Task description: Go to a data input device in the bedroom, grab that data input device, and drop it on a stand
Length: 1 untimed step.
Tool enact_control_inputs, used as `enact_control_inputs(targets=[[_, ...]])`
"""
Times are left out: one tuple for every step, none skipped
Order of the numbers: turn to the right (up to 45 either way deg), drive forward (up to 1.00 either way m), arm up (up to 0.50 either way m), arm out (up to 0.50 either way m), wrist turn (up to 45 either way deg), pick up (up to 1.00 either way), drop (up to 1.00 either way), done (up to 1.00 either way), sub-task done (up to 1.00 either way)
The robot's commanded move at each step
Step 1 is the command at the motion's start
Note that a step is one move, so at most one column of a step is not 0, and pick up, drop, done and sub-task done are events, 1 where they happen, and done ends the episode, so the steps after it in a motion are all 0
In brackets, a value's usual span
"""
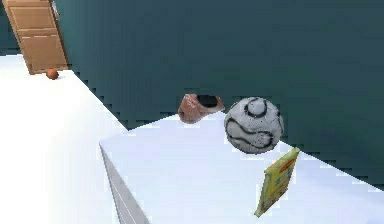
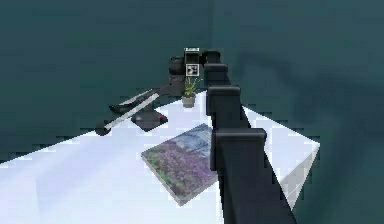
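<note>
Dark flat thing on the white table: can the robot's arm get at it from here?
Probably yes: the gripper hangs close by the dark flat thing, and nothing seems to stand between them.

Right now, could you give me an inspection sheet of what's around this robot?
Surface: white tabletop; another white top ahead.
Job's things: dark flat thing, maybe the input device.
Clutter: small plant, purple book; ahead, patterned ball, reddish bowl, yellow book.
Grippers: gripper near the plant; cannot tell whether it holds anything.
Cables: nothing seen.
Surroundings: dark teal wall, wooden door.
</note>
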Motion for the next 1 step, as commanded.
enact_control_inputs(targets=[[0.0,0.0,0.0,0.0,42.0,0.0,0.0,0.0,0.0]])
